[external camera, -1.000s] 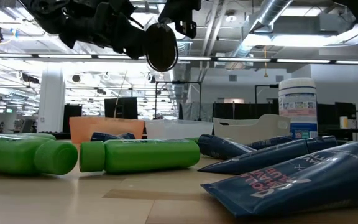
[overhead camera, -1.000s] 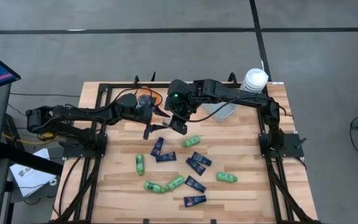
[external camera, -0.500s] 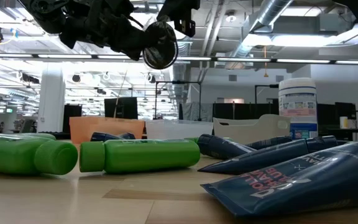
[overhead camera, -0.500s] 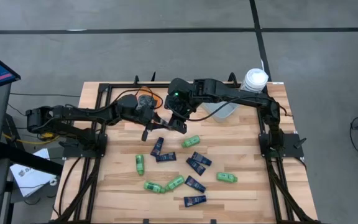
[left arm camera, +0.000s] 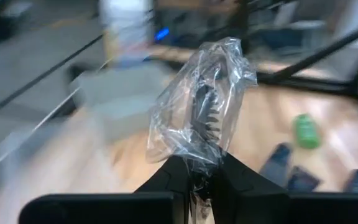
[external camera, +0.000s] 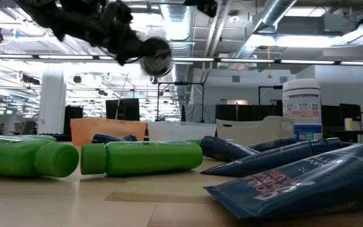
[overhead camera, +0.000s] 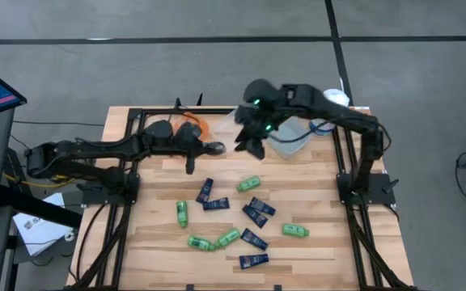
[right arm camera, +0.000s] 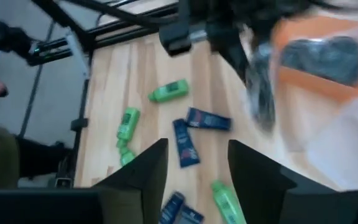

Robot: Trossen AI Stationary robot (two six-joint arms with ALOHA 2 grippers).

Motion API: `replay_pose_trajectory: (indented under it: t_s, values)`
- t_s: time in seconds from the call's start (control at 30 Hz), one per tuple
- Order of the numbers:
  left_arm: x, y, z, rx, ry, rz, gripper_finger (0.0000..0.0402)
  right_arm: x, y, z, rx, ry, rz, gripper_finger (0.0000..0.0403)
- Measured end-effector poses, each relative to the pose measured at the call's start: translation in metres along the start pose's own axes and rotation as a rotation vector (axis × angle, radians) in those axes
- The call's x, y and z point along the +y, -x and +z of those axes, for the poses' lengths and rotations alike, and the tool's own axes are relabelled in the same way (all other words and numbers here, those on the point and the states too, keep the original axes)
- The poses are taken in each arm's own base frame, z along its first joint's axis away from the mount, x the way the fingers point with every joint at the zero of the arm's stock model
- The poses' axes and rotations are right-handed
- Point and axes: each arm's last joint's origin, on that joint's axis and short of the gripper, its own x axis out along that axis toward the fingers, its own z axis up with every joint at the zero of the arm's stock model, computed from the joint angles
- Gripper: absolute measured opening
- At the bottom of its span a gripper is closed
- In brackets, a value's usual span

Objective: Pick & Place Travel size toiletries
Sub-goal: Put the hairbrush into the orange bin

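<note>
A: What does the left gripper (left arm camera: 197,177) hold?
B: Its fingers pinch a black hairbrush wrapped in clear plastic (left arm camera: 202,112), above the wooden table (overhead camera: 314,202).
A: And the right gripper (right arm camera: 194,165)?
B: Spread, empty, near the clear plastic bin (overhead camera: 291,139). Green bottles (overhead camera: 249,184) and navy tubes (overhead camera: 257,214) lie on the table.
</note>
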Motion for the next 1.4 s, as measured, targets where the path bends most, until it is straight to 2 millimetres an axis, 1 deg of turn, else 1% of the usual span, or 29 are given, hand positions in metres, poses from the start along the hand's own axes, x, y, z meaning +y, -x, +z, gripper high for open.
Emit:
replay_pose_trajectory:
  t_s: [0.17, 0.23, 0.3, 0.43, 0.6, 0.77, 0.9, 1.03, 1.1, 1.2, 1.33, 1.4]
  values:
    - [0.015, 0.031, -0.003, 0.089, 0.076, 0.348, 0.0023, 0.006, 0.048, -0.009, -0.060, -0.007, -0.066, 0.0158]
    - [0.021, 0.040, -0.004, 0.103, 0.108, 0.451, 0.0024, 0.009, 0.062, -0.011, -0.092, -0.001, -0.093, 0.0151]
    - [0.028, 0.046, -0.005, 0.109, 0.137, 0.504, 0.0024, 0.011, 0.073, -0.014, -0.111, -0.001, -0.120, 0.0142]
    - [0.042, 0.045, -0.008, 0.129, 0.164, 0.562, 0.0024, 0.015, 0.086, -0.017, -0.142, 0.007, -0.134, 0.0124]
    - [0.061, 0.033, -0.022, 0.214, 0.237, 0.566, 0.0024, 0.019, 0.087, -0.018, -0.138, 0.006, -0.125, 0.0108]
    - [0.075, 0.023, -0.035, 0.288, 0.304, 0.555, 0.0025, 0.022, 0.083, -0.020, -0.107, 0.002, -0.117, 0.0104]
    - [0.082, 0.018, -0.043, 0.331, 0.336, 0.526, 0.0025, 0.025, 0.081, -0.020, -0.099, 0.010, -0.108, 0.0102]
    - [0.084, 0.015, -0.048, 0.354, 0.359, 0.488, 0.0032, 0.027, 0.081, -0.020, -0.098, 0.007, -0.104, 0.0102]
    - [0.084, 0.014, -0.048, 0.355, 0.370, 0.486, 0.0045, 0.027, 0.081, -0.020, -0.099, 0.004, -0.104, 0.0102]
    - [0.084, 0.014, -0.048, 0.360, 0.353, 0.473, 0.0078, 0.027, 0.081, -0.020, -0.099, -0.001, -0.104, 0.0102]
    - [0.082, 0.016, -0.045, 0.349, 0.326, 0.462, 0.0136, 0.027, 0.081, -0.020, -0.100, -0.001, -0.104, 0.0102]
    - [0.082, 0.018, -0.044, 0.341, 0.319, 0.483, 0.0168, 0.027, 0.081, -0.020, -0.100, -0.001, -0.104, 0.0102]
